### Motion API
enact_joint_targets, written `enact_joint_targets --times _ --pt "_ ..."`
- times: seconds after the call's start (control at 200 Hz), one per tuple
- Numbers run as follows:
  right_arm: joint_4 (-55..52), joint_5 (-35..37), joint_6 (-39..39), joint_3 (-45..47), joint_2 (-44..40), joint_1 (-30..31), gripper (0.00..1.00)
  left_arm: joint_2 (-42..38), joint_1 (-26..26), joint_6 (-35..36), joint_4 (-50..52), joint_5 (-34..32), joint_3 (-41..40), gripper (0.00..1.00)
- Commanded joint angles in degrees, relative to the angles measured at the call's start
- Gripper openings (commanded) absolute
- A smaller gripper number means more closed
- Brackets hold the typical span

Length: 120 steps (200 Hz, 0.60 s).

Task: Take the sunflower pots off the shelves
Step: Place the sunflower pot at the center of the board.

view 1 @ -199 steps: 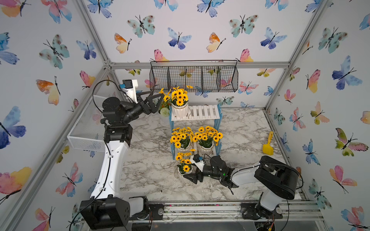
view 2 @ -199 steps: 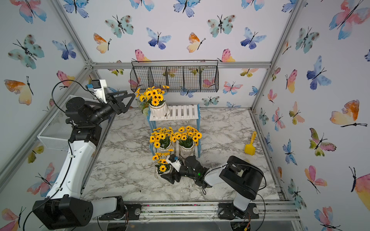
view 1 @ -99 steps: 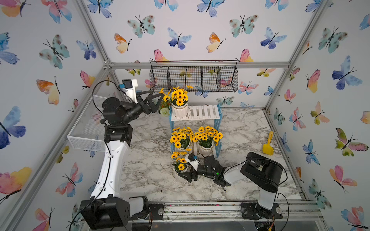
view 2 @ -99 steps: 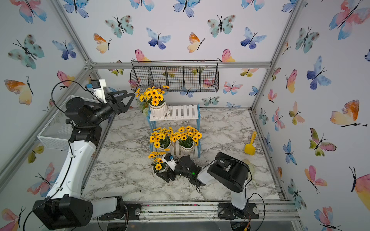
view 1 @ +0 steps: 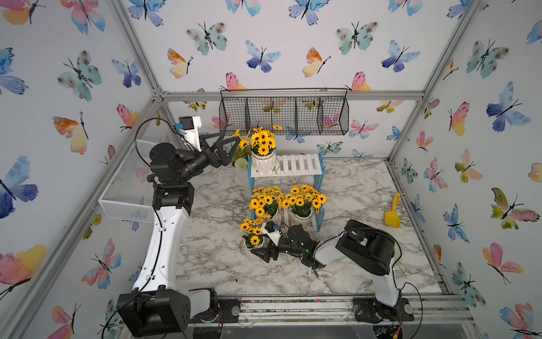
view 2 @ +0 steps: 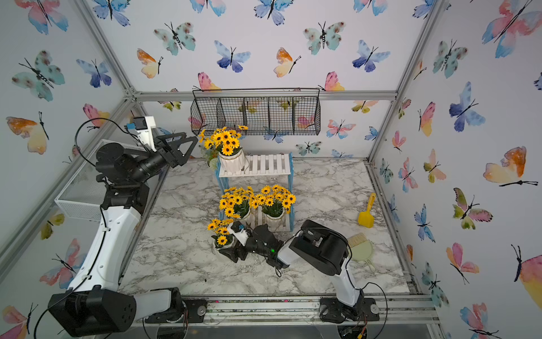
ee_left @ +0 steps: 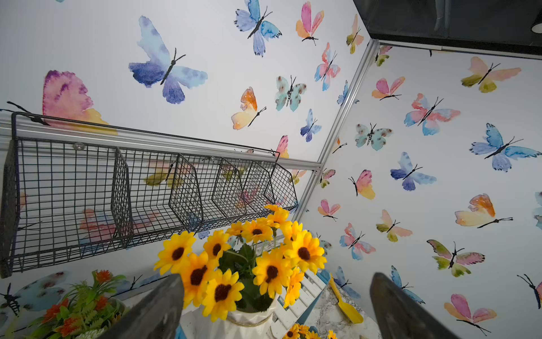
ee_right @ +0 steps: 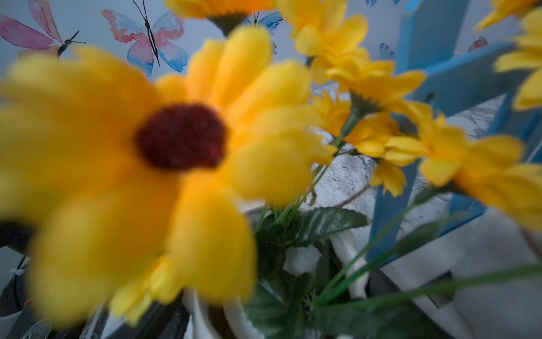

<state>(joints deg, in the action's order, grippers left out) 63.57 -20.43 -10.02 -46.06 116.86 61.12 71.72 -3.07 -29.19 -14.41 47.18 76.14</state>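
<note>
Right hand (view 1: pixel 255 249) grasps a sunflower pot (view 1: pixel 251 236) low on the marble bench (view 1: pixel 211 258), just in front of the shelves (view 1: pixel 293 168) and off both tiers. Left hand (view 1: pixel 231 138) hangs released, jaws wide, in the air just beside the top-tier pot (view 1: pixel 264 160) without touching it. That pot stands at the tier's left end; the rest of the board is bare. The lower tier holds a left pot (view 1: pixel 265 202) and a right pot (view 1: pixel 303 202), blooms touching. An orange-flowered pot (view 1: pixel 241 164) sits just beside the rack's left frame. Bench lies open left of the held pot, and right toward a yellow scoop (view 1: pixel 392 215).
</note>
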Motion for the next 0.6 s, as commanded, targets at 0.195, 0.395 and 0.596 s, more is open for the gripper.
enact_joint_targets --times 0.195,0.395,0.596 --pt "-7.0 -0.8 3.8 -1.0 0.2 0.7 0.02 -1.5 -0.7 0.1 -2.5 -0.6 -1.3 0.98" --pt "-8.7 -0.5 5.0 0.4 0.1 0.8 0.02 -1.5 -0.6 -0.6 -4.2 -0.5 -2.7 0.98" --pt "-10.3 -0.8 5.6 0.2 0.6 0.7 0.10 -1.4 -0.6 -0.7 -4.9 -0.4 -3.4 0.98"
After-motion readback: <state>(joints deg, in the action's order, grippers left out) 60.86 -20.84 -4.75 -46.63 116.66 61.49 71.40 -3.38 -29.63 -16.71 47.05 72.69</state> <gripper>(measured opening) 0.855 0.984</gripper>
